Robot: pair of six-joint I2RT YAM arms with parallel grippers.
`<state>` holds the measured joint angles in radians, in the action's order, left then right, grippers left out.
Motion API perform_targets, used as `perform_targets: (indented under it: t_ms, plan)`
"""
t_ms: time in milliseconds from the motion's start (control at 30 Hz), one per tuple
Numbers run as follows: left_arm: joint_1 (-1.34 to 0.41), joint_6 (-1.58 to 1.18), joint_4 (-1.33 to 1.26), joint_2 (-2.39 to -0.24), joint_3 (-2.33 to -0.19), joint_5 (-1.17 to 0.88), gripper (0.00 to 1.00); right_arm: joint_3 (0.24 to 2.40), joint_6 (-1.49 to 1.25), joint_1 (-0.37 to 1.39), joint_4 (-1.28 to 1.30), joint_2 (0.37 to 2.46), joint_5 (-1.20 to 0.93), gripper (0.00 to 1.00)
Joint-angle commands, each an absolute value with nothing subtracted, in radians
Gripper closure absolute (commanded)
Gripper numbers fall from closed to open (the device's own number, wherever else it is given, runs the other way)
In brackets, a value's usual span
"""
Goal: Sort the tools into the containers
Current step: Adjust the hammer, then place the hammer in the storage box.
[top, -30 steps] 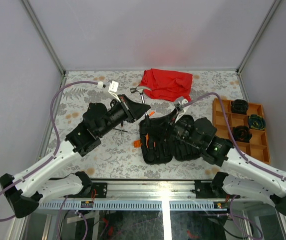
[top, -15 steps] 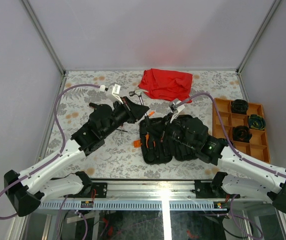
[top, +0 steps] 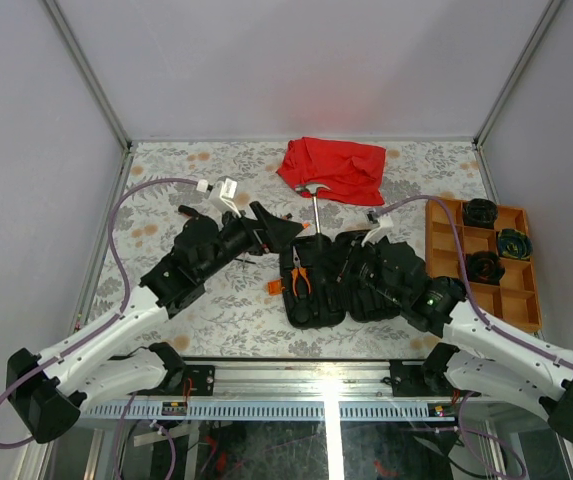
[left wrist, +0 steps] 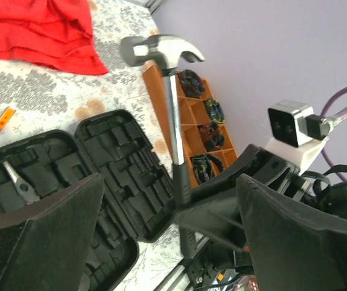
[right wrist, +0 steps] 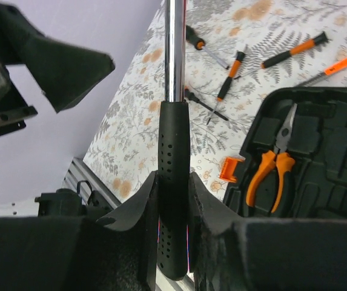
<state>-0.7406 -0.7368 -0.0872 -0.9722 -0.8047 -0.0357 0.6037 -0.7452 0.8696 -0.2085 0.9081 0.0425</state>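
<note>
Since the earlier frame the left fingers have let go and stand spread wide, while the right fingers now clench the black grip of the hammer. The hammer sits mid-frame in the top view (just above the open black case). Its long axis runs nearly top to bottom, with the steel head pointing up-frame at the red cloth.

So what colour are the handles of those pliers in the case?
Orange; the pliers show best in the right wrist view.

Floral table carries red cloth, open case, tray, screwdrivers.
</note>
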Motion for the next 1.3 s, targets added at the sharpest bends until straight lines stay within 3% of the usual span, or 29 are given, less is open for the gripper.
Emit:
perform_targets:
  t_ms: [0, 300, 600, 1267]
  plan:
    - [-0.727, -0.753, -0.051, -0.951, -0.760, -0.017, 0.12, 0.572, -0.839, 0.815, -0.235, 0.848, 0.061, 1.00]
    - [-0.716, -0.747, 0.065, -0.985, -0.717, 0.068, 0.14, 0.474, -0.954, 0.721, -0.218, 0.886, -0.082, 1.00]
    - [-0.693, -0.763, 0.023, -1.039, -0.674, -0.028, 0.26, 0.431, -1.014, 0.672, -0.326, 1.009, -0.236, 1.00]
    - [-0.683, -0.779, 0.004, -1.001, -0.627, -0.020, 0.27, 0.381, -1.148, 0.626, -0.588, 1.304, -0.326, 1.00]
